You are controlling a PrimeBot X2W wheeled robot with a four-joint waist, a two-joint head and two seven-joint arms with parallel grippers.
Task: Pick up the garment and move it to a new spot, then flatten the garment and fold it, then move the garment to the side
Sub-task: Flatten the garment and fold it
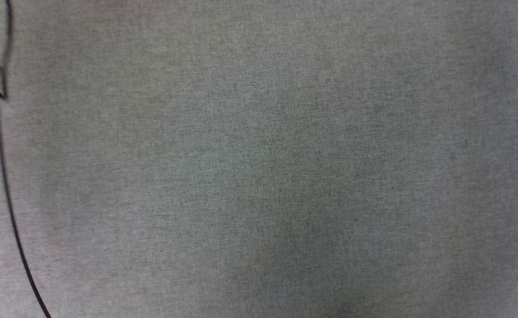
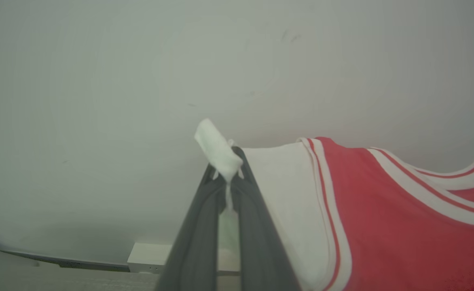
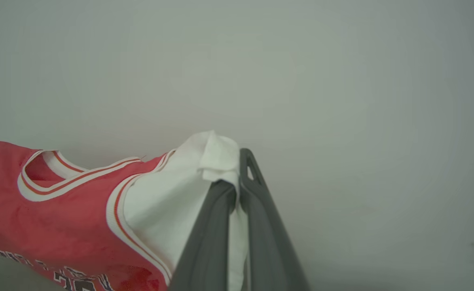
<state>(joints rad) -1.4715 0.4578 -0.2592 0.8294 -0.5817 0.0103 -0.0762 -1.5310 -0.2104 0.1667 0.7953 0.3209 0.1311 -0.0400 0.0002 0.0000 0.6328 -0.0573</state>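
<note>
Pinching white fabric, the left gripper (image 2: 229,166) has both dark fingers drawn together on the edge of a white sleeve (image 2: 285,194); a tuft of cloth pokes out past the tips. From that sleeve the garment (image 2: 382,218) runs to the right of the left wrist view: striped seam trim, red body, then the striped neckline (image 2: 443,198) sagging toward the far edge. The right gripper (image 3: 237,178) is likewise clamped and grips the other white sleeve (image 3: 168,202), with bunched cloth folded over its left finger. In the right wrist view the red body stretches leftward, with dark lettering (image 3: 75,279) low on the chest, partly cut off. The garment hangs strung between the two grippers, shoulders uppermost, with a pale wall (image 2: 119,81) behind. Its hem is out of frame, so contact below cannot be told. A white box (image 2: 148,256) sits at the wall's foot. The head view looks on grey woven cloth (image 1: 259,159), with a thin black cable (image 1: 7,194) trailing down its left edge.
</note>
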